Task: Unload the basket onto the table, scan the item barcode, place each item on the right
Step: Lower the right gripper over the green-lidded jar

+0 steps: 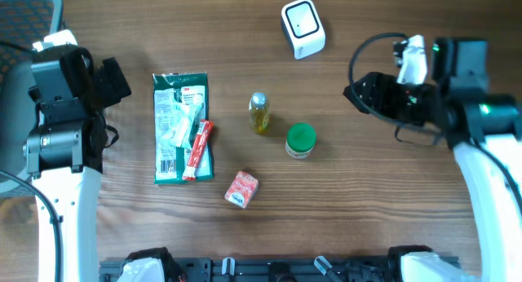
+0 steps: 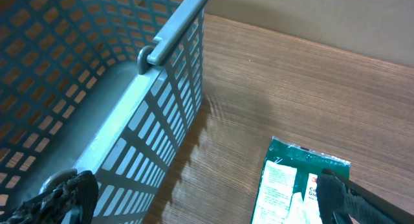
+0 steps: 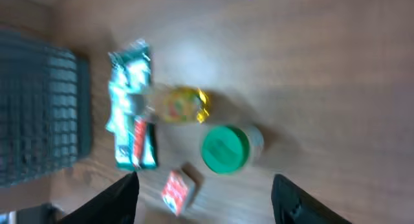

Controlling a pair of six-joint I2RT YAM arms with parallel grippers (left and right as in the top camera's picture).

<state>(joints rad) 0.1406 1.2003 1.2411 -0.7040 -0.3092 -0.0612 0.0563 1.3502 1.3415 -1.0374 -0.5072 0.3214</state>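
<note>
Right gripper (image 3: pixel 206 185): it is held above the tabletop (image 1: pixel 367 225) at the right side, with its fingers spread apart and nothing pinched between them.
Left gripper (image 2: pixel 204 188): its fingers are spread wide and nothing is held; it is placed at the left side, beside the basket (image 2: pixel 149 114) and left of the upper end of the green packet (image 1: pixel 181 123).
Jar (image 1: pixel 300 141): of the items, it is found nearest the right gripper; a round green lid is seen over a pale body, and it is stood upright just beside the bottle (image 1: pixel 258 113).
Bottle: it is small, filled with yellow and closed with a silver cap; whether it stands or lies cannot be told.
Red box (image 1: pixel 241 189): a small red-and-white carton is set askew, nearer the front edge than the bottle and apart from it.
Green packet: a flat green-and-white printed pouch is laid lengthwise left of the bottle; a barcode can be made out.
Red tube (image 1: pixel 196 150): it is laid on the packet's lower right part, touching it.
Scanner (image 1: pixel 303 28): a white rounded block with a dark-framed face is stood near the far edge, well apart from the items.
Tabletop: brown wood grain is shown throughout.
</note>
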